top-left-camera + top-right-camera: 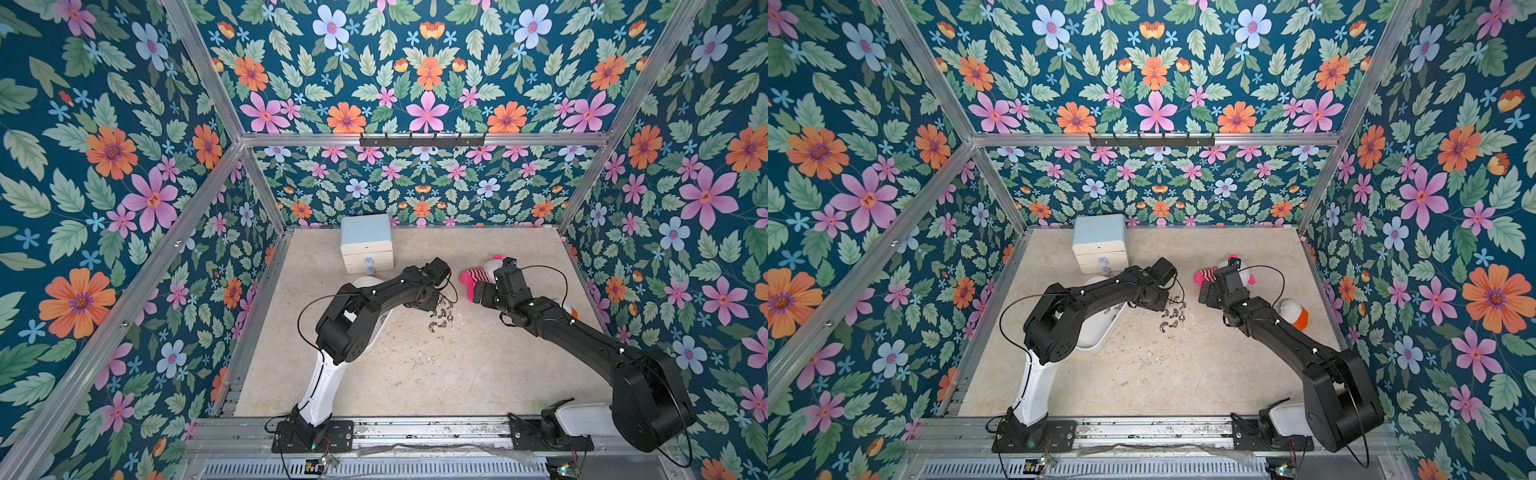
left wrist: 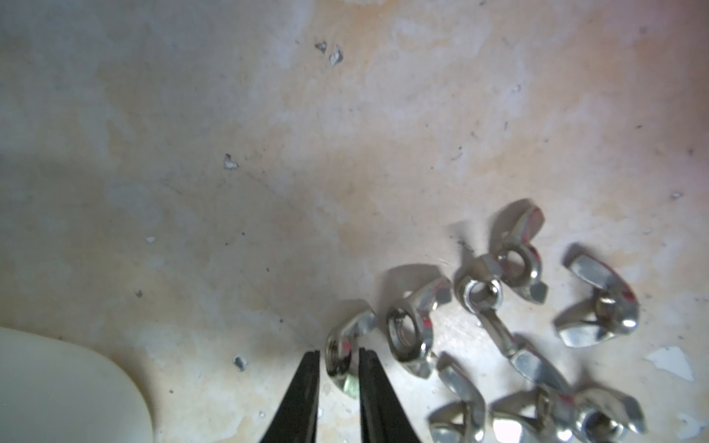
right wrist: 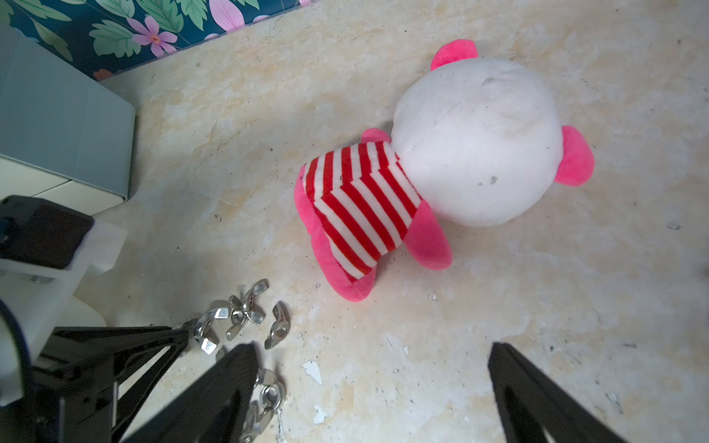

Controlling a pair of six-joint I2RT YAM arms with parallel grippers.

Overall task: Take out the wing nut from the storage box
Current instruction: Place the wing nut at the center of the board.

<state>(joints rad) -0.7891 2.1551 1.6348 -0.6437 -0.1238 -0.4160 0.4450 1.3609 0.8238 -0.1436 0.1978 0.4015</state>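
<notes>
The task looks unfinished: several wing nuts (image 2: 610, 307) still lie on the table (image 1: 415, 374) some way from the storage box (image 1: 1100, 334), and the left gripper (image 2: 338, 354) brackets one more wing nut (image 2: 345, 343) there, jaws narrowly apart, clamped or slack I cannot tell; the right gripper (image 3: 372, 347), jaws spread wide, hangs farther from the box.

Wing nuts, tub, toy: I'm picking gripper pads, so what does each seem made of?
The wing nuts look like bright plated metal, probably steel: mirror glints and reflections. The tub looks like smooth matte white plastic, with a rounded moulded corner. The toy is plush fabric, with fuzzy nap.
</notes>
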